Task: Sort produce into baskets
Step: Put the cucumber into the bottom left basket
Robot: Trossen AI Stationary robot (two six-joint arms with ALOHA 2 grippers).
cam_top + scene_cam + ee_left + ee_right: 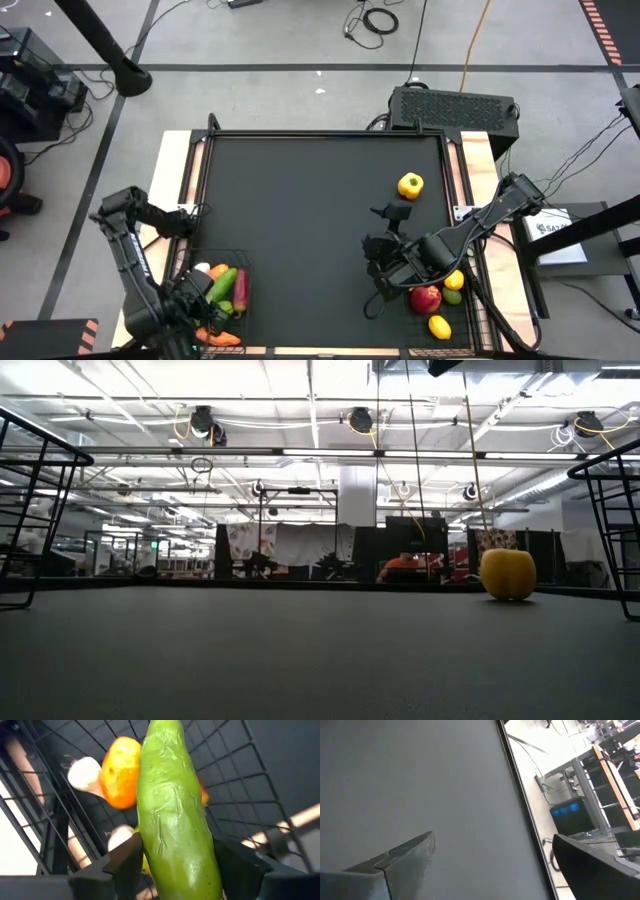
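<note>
My left gripper (205, 296) is at the left wire basket (240, 256) near the table's front left, shut on a green cucumber (175, 805). Under and beside the cucumber lie an orange piece (120, 772), white garlic (84, 772), carrots (220, 337) and a dark red piece (241, 290). My right gripper (378, 268) hangs open and empty over the bare tabletop (420, 780), just left of the right basket (470, 335), which holds a red apple (426, 298) and yellow lemons (439, 326). A yellow pepper (410, 185) stands on the table, also in the low view (508, 573). My left gripper pinches the cucumber's near end (185, 865) between its two fingers (125, 865), one on each long side. The cucumber runs forward along the fingers and out past their tips, over the produce in the basket. Whether its far end rests on anything I cannot tell.
The basket walls rise at both sides in the low view (40, 510) (610, 520). The tabletop's middle and far part is bare black mat (300, 200). A dark box (455, 105) stands beyond the far edge.
</note>
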